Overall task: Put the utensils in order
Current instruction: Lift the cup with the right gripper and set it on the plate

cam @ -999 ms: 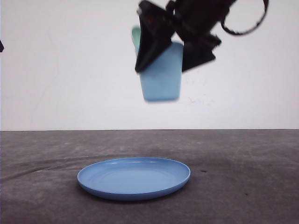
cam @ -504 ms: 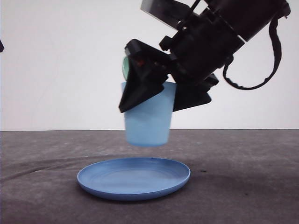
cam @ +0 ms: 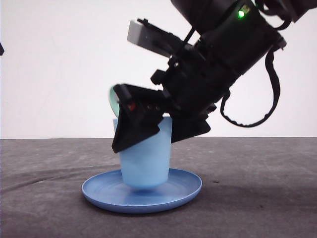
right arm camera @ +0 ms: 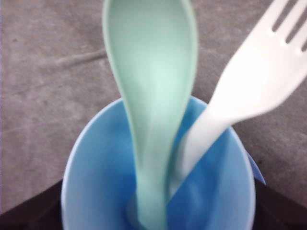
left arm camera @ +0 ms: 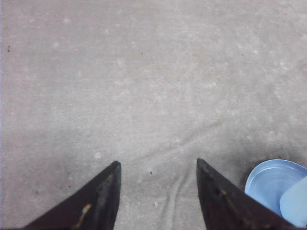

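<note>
The blue plate (cam: 109, 196) lies on the gray bench (cam: 257, 198). The right pincer (cam: 148, 131) grips the light blue cup (cam: 143, 166), which sits on the plate. Inside the cup stand the mint-green spoon (right arm camera: 151, 86) and the white fork (right arm camera: 249, 86). The left pincer (left arm camera: 158, 170) hangs over bare bench, spread wide with nothing in it.

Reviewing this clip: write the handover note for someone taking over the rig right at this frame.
Right hand: shut on the light blue cup, which is low over the blue plate; whether it touches yet is unclear.
Left hand: open, holding nothing, over bare table beside the plate.
Mint-green spoon and white fork both stand in the cup, heads up.
Done: utensils gathered in the cup.
Left: probably seat the cup on the plate, release, withdraw.
</note>
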`<action>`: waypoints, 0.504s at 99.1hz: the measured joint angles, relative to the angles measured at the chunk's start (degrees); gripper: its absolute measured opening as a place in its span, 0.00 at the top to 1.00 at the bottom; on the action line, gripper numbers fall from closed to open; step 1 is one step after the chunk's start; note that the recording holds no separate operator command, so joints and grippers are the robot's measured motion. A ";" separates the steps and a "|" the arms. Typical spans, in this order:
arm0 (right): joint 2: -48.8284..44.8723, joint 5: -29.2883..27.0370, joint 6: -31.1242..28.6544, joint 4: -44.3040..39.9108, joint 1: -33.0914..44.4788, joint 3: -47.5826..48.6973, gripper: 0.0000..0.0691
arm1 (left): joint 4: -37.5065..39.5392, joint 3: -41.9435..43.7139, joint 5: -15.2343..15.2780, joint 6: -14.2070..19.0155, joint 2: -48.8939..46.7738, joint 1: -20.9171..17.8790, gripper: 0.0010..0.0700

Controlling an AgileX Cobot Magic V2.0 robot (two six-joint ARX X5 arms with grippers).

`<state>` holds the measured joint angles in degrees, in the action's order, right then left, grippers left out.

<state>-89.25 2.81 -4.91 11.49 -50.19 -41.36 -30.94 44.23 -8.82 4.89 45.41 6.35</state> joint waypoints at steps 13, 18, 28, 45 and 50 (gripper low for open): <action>-0.48 0.09 0.22 0.26 -0.04 0.00 0.33 | 0.02 0.00 0.00 0.02 0.00 -0.02 0.58; -0.48 0.13 0.22 0.96 -0.04 0.00 0.33 | 0.00 0.00 0.00 0.00 0.00 0.00 0.58; -0.48 0.15 0.24 1.22 -0.04 0.00 0.32 | 0.00 0.00 0.00 0.00 0.00 -0.02 0.58; -0.48 0.15 0.26 1.20 -0.04 0.00 0.24 | -0.02 0.00 0.00 0.00 0.00 -0.02 0.58; -0.48 0.15 0.26 1.20 -0.04 0.00 0.24 | -0.02 0.00 0.00 0.00 0.00 -0.02 0.58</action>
<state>-89.73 2.96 -4.64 12.69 -50.24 -41.36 -30.96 44.23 -8.82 4.89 45.41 6.33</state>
